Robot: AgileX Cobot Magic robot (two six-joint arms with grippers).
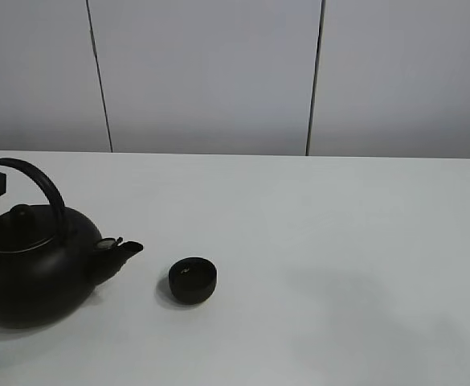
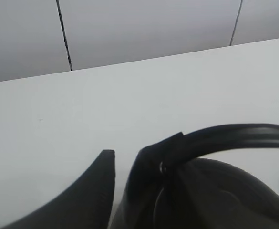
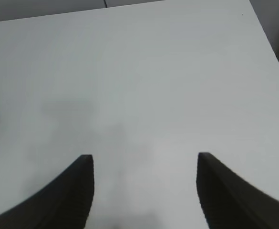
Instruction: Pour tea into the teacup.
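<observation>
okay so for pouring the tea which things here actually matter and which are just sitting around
Matter for the pour:
kettle
teacup
left gripper, at the kettle handle

Just around:
table
wall panels
right gripper, open over bare table

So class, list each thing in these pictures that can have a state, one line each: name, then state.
kettle: upright on the table, lid on, spout toward the teacup, not tilted.
teacup: upright, apart from the spout; contents unclear.
left gripper: at the kettle's handle; grip cannot be told.
right gripper: open, empty, above bare table.
tea: no stream visible.
</observation>
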